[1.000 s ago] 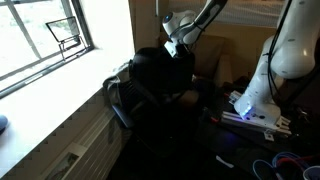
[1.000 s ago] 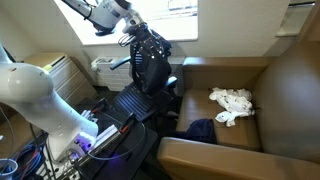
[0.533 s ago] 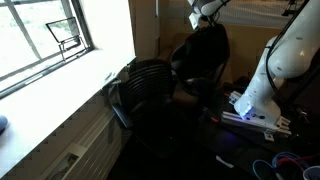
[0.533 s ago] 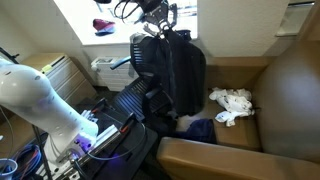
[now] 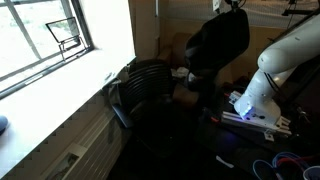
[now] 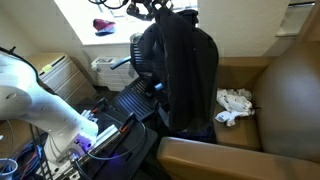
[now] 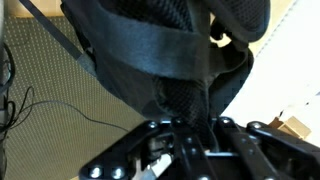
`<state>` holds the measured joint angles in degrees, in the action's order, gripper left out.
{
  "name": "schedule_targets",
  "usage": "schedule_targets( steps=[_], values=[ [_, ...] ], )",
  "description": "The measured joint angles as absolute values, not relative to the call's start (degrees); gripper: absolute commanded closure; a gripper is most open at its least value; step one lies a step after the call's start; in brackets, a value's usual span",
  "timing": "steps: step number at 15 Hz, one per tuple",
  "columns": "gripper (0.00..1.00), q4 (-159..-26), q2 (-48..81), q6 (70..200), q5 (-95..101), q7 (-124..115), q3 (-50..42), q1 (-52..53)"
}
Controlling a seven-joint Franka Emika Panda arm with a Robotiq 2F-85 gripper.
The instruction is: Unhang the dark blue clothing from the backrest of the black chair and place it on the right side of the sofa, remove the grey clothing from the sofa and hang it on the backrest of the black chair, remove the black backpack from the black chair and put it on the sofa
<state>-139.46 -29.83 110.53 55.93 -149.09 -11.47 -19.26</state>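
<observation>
By the window, in an exterior view, the black backpack (image 5: 220, 42) hangs free in the air beside the robot's white arm (image 5: 290, 50). A second ago it was still bunched on the black chair (image 5: 150, 85), whose ribbed backrest (image 5: 152, 75) now stands uncovered. The gripper (image 5: 229, 5) sits right at the top edge above the bag, too cut off to read there. From the other side of the room, in an exterior view, the backpack (image 6: 180, 70) dangles full length from the gripper (image 6: 162, 8). It has swung away from the chair toward the sofa (image 6: 290, 90), and its lower end now hides the spot where the dark blue clothing showed a moment back. The grey clothing (image 6: 235, 105) lies pale on the sofa seat, close beside the bag as seen from here, and has not been moved yet. In the wrist view the gripper (image 7: 192, 135) has its jaws drawn nearly together on a dark strap at the top of the bag, and the backpack (image 7: 170, 50) fills the upper middle of the picture. So the bag is off the chair and I'd say mid-carry, with lowering and release still to come. It would be best set down clear of the grey garment, which still has to go to the chair.
</observation>
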Motion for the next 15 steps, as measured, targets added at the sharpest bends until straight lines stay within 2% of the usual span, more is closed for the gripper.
schedule_targets(
  steps=[1,2,6,15],
  values=[
    [0.78,-140.1,-30.0,111.3,55.9,-149.2,-10.1,-20.8],
    [0.94,-140.2,-30.0,111.5,55.9,-149.2,-9.6,-21.2],
    [0.94,-140.2,-29.4,112.5,53.7,-149.5,-8.1,-22.9],
    [0.94,-135.8,-28.6,129.3,44.0,-149.3,18.5,-55.3]
  ],
)
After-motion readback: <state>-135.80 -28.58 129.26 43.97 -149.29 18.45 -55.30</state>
